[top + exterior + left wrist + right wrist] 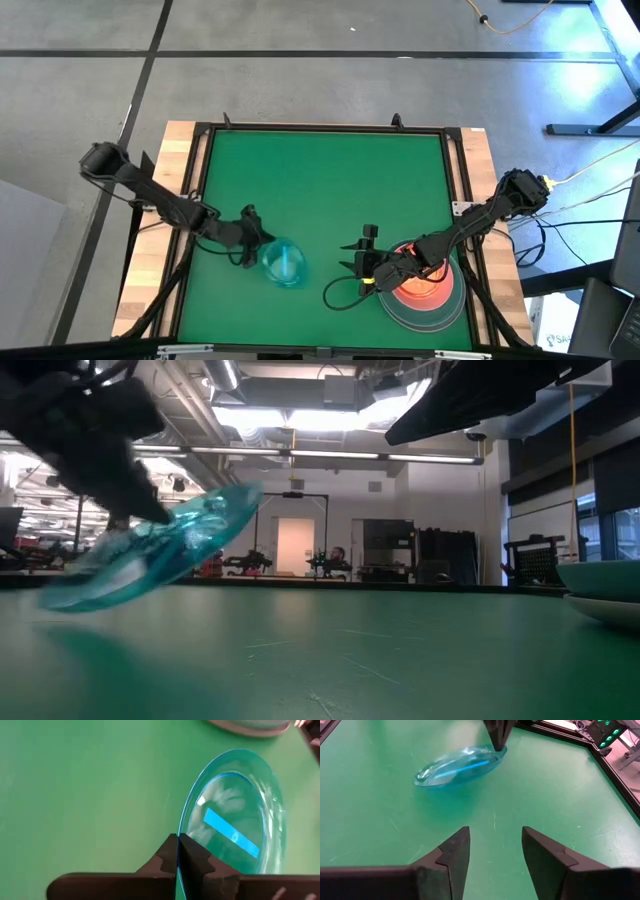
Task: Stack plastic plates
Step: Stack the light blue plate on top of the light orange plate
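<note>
Plates sit stacked at the table's near right corner: a grey plate (428, 308) carrying a pink one (420, 284). Beside them the right gripper (366, 253) hovers, fingers spread and empty. Toward the near left, the left gripper (256, 236) pinches the tilted blue plate (283, 262) by its rim.

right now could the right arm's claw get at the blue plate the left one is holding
Probably yes. The right claw is open and faces the blue plate across bare green mat, with nothing between them. But the left claw is shut on the plate's rim and holds it tilted, so only the far edge is free.
</note>
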